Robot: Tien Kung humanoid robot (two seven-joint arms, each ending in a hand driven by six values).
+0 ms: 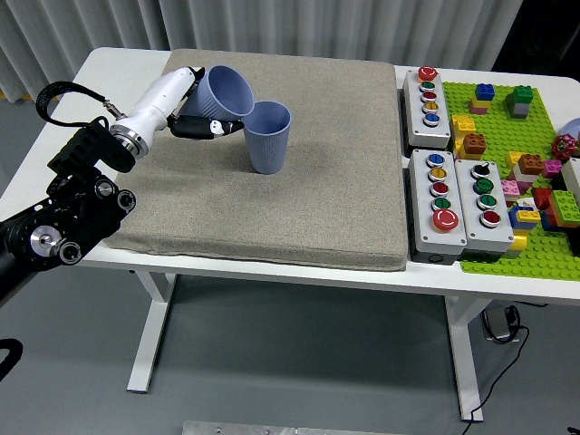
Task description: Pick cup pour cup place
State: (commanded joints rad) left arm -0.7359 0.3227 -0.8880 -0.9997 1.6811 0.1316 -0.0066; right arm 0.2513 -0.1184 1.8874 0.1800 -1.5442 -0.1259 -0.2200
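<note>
Two blue-grey ribbed cups are on the left half of the grey mat (317, 190). One cup (269, 137) stands upright on the mat. My left hand (205, 116) is shut on the other cup (227, 93), holding it tilted to the right with its mouth just above the rim of the upright cup. The white forearm runs down-left to the black arm at the picture's left edge. What is inside the cups cannot be seen. My right arm does not show.
Three grey button boxes (439, 214) stand right of the mat. A green baseplate (507, 154) with several coloured bricks fills the table's right end. Bare mat lies right of and in front of the upright cup.
</note>
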